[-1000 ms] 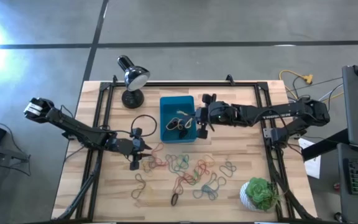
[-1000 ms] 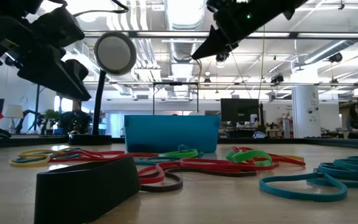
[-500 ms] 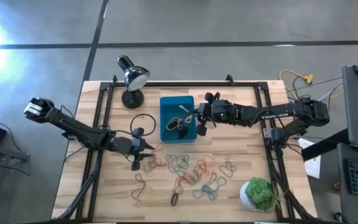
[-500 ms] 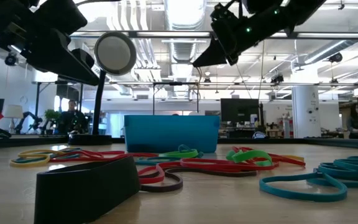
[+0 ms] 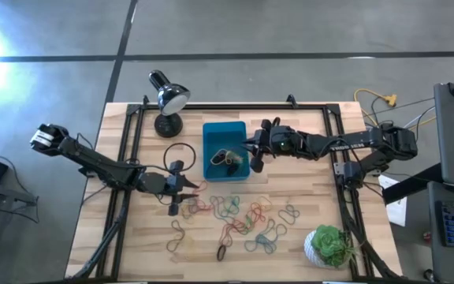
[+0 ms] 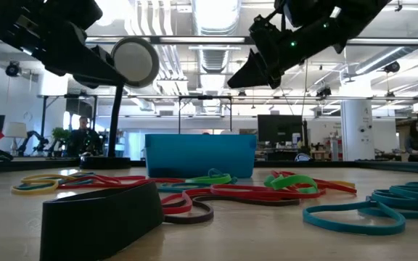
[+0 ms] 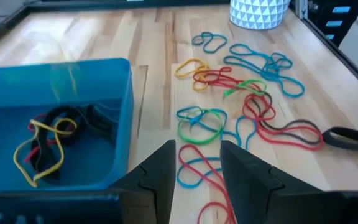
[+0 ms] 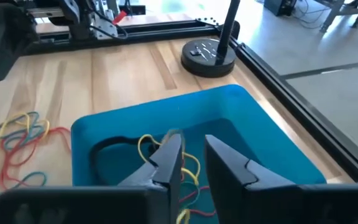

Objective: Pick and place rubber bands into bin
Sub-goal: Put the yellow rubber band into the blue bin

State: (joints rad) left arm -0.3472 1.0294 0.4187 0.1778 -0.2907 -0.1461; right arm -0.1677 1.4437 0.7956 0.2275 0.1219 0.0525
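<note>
The teal bin (image 5: 211,130) stands at the table's far middle with a few rubber bands (image 5: 227,156) lying in it, yellow, red and black (image 7: 45,140). Many more coloured bands (image 5: 239,217) lie loose on the wood between the bin and the table's near edge (image 7: 241,93). My right gripper (image 5: 251,154) hovers open over the bin's right side, its fingers above the bands inside (image 8: 191,162). My left gripper (image 5: 187,189) hangs open near the bin's left near corner, above a red and blue band (image 7: 196,165). Neither gripper holds anything.
A black desk lamp (image 5: 168,99) stands left of the bin at the far edge, with a black cord loop (image 5: 181,154) beside it. A potted plant (image 5: 329,244) sits at the near right corner. Black frame rails (image 5: 132,142) run along the table's left, right and far sides.
My right gripper has opened a little while staying over the bin. My left gripper has risen somewhat above the table. The bands on the wood have not moved.
</note>
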